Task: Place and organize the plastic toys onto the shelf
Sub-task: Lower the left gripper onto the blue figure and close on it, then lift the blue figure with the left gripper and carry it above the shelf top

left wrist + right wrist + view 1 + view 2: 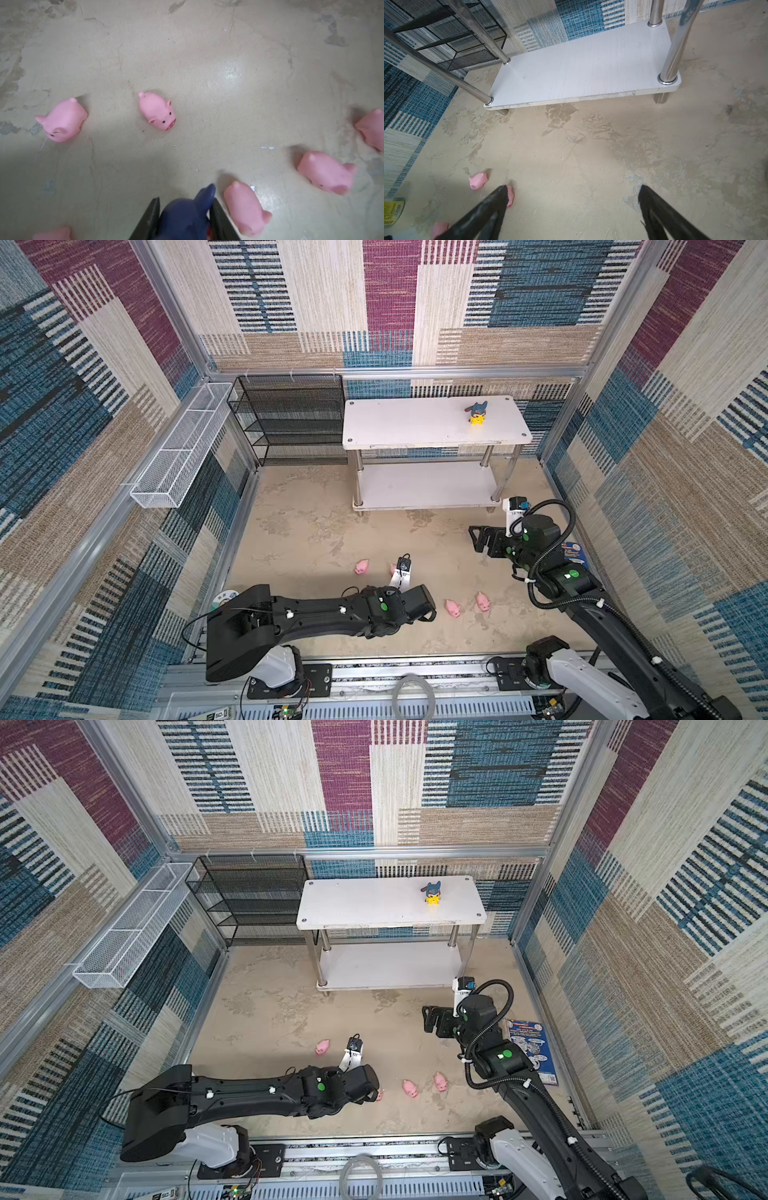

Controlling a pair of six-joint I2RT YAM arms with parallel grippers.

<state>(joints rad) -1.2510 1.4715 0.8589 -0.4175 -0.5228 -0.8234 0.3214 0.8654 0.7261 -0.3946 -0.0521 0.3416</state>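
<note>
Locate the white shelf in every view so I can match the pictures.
Top view: shelf at the rear, just right of centre, against the back wall.
Top view: shelf at the rear, near centre.
Left wrist: not in it.
Right wrist: only its lower tier and legs, at the far end of the floor.
Shared landmark: black rack beside it, in all three.

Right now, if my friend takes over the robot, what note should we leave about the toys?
Left gripper: jaws shut on a blue-hooded figurine, low over the floor.
Right gripper: jaws open, empty, facing the shelf.
Done: one yellow figurine stands on the shelf's top tier.
Left: carry the gripped figurine up, then the pink pigs. Six show on the floor, none on the shelf.
</note>
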